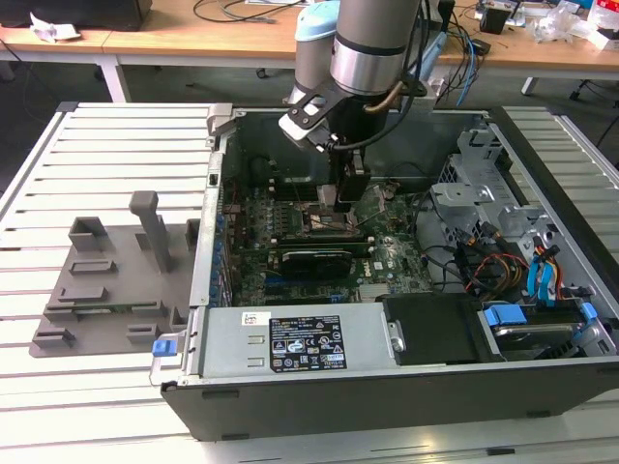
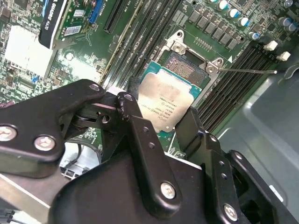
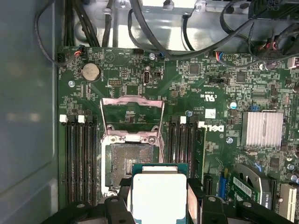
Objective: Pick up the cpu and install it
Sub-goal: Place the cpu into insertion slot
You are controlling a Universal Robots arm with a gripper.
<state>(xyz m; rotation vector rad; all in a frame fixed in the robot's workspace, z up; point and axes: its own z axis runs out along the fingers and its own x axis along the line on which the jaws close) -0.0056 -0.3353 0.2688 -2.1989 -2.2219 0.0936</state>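
nearest the lens: black linkages of the gripper (image 2: 161, 112), narrowed onto the cpu (image 2: 169, 103) and pinching it by two opposite edges between the fingers (image 2: 190, 126). held with silvery top plate up, over part of the open socket (image 3: 125, 163) on the green motherboard (image 3: 196, 84); cannot tell whether touching it. hinged load frame (image 3: 132, 111) tipped up just beyond the socket. down inside the computer case (image 1: 387, 406), well apart from the grey fixture tray (image 1: 106, 261) on the exterior view's left.

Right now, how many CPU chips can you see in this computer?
1. The cpu is held by the gripper over the open socket on the motherboard. The arm hides part of it, so more could be hidden.
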